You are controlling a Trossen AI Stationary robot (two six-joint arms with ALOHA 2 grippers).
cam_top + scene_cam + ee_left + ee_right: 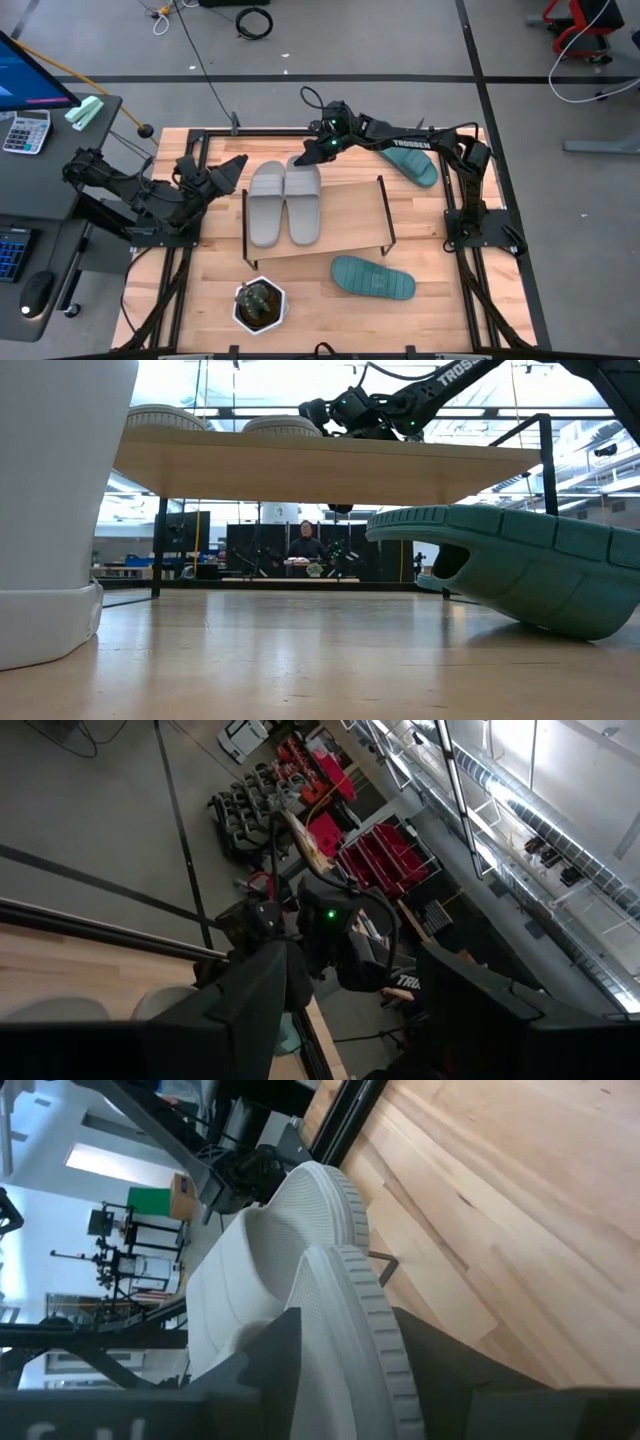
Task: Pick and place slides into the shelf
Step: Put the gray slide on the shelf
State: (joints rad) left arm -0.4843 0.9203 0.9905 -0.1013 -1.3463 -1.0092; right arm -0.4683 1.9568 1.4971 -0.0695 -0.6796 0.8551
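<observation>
Left gripper (238, 163): held high over the table's left edge, just beside the shelf's left end, well apart from every slide except the near grey one; fingers spread, holding nothing.

Potted plant (260, 303): white pot at the table's near edge, left of centre, apart from the shelf's front leg.

Shelf (350, 215): light board on thin black legs, mid-table, slightly skewed; left half taken by two slides, right half bare. In the low view open space runs beneath the board.

Left grey slide (266, 203): lies flat on the shelf board, at its left end, side touching its partner.

Right grey slide (303, 201): flat on the board, just right of the first, its far end reaching past the board's far edge.

Right gripper (318, 150): reached across from the right side to the far end of the right grey slide. In the right wrist view the slide's ribbed sole edge sits between the two dark fingers; whether they press it or stand loose cannot be told.

Near teal slide (373, 277): on the tabletop in front of the shelf, right of centre, lying crosswise, clear of the legs.

Far teal slide (414, 163): on the tabletop behind the shelf's right end, angled, partly under the right arm.

Table (470, 300): bare wood at the near right corner and right of the shelf.
</observation>
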